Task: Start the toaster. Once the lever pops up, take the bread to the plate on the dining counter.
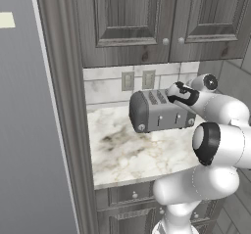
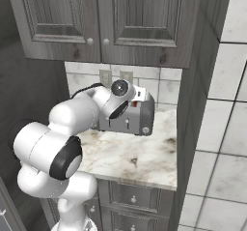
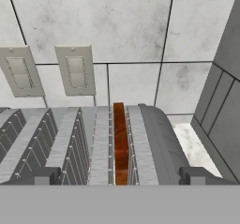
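Overhead, jaws (image 3: 120,176) spread apart above toaster (image 3: 93,143), bread (image 3: 120,143) in slot, no readable writing

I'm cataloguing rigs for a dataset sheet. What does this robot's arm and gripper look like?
The arm is glossy white, built of thick rounded segments with black bands and black round caps at the joints. A thin dark trim line curves along its upper part in the right base view. The hand is white with black patches. The gripper ends in two small, blocky dark-grey finger tips. No markings are legible.
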Robot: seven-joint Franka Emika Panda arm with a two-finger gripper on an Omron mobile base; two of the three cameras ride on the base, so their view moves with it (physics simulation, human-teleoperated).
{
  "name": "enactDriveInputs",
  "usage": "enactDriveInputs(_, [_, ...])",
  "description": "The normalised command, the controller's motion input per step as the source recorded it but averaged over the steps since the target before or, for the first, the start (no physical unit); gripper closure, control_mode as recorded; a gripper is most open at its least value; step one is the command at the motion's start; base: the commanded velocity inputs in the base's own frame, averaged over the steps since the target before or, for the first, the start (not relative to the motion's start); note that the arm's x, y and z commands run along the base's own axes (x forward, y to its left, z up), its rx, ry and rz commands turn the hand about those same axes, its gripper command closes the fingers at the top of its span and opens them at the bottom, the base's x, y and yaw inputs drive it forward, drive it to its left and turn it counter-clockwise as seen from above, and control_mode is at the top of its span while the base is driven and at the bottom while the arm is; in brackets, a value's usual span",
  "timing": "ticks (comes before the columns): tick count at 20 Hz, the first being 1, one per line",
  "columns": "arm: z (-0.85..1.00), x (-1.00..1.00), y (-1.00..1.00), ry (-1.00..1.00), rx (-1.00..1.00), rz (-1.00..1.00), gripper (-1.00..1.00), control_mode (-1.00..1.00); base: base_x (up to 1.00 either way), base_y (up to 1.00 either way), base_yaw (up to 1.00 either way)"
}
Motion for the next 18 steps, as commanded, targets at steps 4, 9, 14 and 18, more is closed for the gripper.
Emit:
enactDriveInputs(4, [0.00,0.00,0.00,0.00,0.00,0.00,-1.00,-1.00,0.00,0.00,0.00])
enactDriveInputs(9, [0.00,0.00,0.00,0.00,0.00,0.00,-1.00,-1.00,0.00,0.00,0.00])
enactDriveInputs(14, [0.00,0.00,0.00,0.00,0.00,0.00,-1.00,-1.00,0.00,0.00,0.00])
enactDriveInputs(18, [0.00,0.00,0.00,0.00,0.00,0.00,-1.00,-1.00,0.00,0.00,0.00])
